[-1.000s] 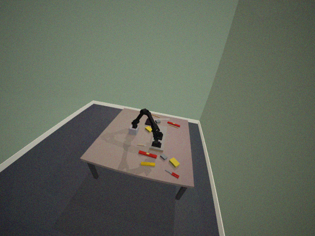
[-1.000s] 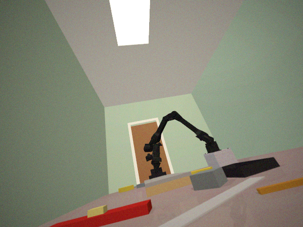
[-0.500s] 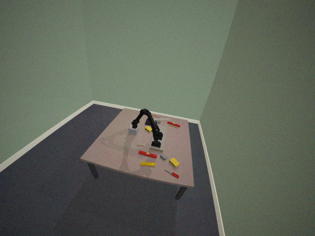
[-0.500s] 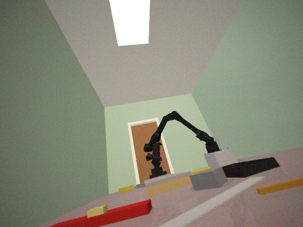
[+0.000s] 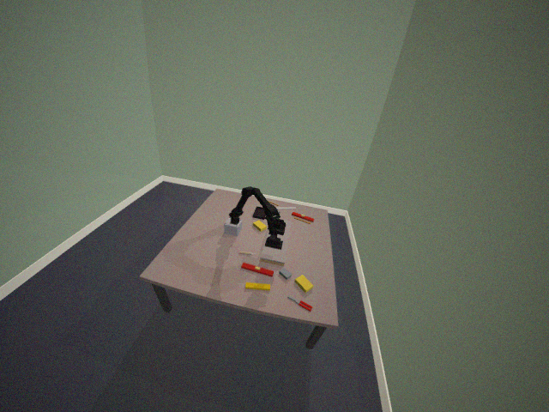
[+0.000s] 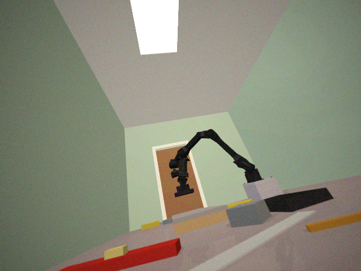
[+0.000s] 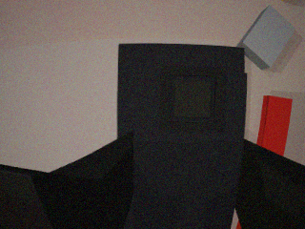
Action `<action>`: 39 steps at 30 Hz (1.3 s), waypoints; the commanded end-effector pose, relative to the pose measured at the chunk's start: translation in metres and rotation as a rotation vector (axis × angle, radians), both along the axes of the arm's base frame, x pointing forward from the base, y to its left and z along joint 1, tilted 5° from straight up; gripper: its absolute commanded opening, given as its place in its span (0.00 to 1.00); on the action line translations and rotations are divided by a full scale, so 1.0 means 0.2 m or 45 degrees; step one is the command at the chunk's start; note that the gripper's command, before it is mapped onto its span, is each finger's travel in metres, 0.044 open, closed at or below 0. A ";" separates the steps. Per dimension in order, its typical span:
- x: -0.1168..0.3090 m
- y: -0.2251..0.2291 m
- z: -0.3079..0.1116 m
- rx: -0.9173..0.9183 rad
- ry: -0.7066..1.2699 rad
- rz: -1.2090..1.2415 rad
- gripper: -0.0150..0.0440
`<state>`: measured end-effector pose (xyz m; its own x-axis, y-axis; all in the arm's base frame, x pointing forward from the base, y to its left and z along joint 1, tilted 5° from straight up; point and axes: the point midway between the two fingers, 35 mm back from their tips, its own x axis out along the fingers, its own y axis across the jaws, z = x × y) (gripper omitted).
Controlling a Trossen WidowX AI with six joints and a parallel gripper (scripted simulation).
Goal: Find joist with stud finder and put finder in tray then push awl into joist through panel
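Note:
My gripper (image 5: 274, 239) (image 6: 183, 187) (image 7: 186, 140) is shut on the stud finder (image 5: 274, 245) (image 6: 184, 192) (image 7: 181, 62), a dark block. The finder hangs level, with a visible gap above the panel in the exterior view. Its small square window (image 7: 192, 96) looks dark and unlit in the wrist view. The pale floor panel (image 5: 272, 256) (image 6: 201, 223) (image 7: 57, 95) lies below. A black tray (image 5: 258, 213) (image 6: 300, 200) stands farther back beside the arm's base. A thin pale stick (image 5: 245, 253) lies left of the panel; I cannot tell whether it is the awl.
A red level (image 5: 266, 271) (image 7: 276, 124) and a small grey block (image 5: 285, 273) (image 7: 271, 32) lie near the panel's front end. Beyond are a yellow bar (image 5: 257, 287), a yellow block (image 5: 304, 282) and a red-handled tool with a thin grey shaft. A larger grey block (image 6: 247, 214) stands behind the panel.

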<state>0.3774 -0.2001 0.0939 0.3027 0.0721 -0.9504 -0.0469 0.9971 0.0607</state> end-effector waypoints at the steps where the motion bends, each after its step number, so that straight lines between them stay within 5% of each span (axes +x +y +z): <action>1: 0.00 0.00 0.03 0.000 -0.004 0.007 0.25; 39: 0.10 1.29 0.06 -0.026 -0.053 0.769 0.25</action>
<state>0.4016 0.0397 0.1027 0.2476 0.2170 -0.9442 -0.5739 0.8181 0.0375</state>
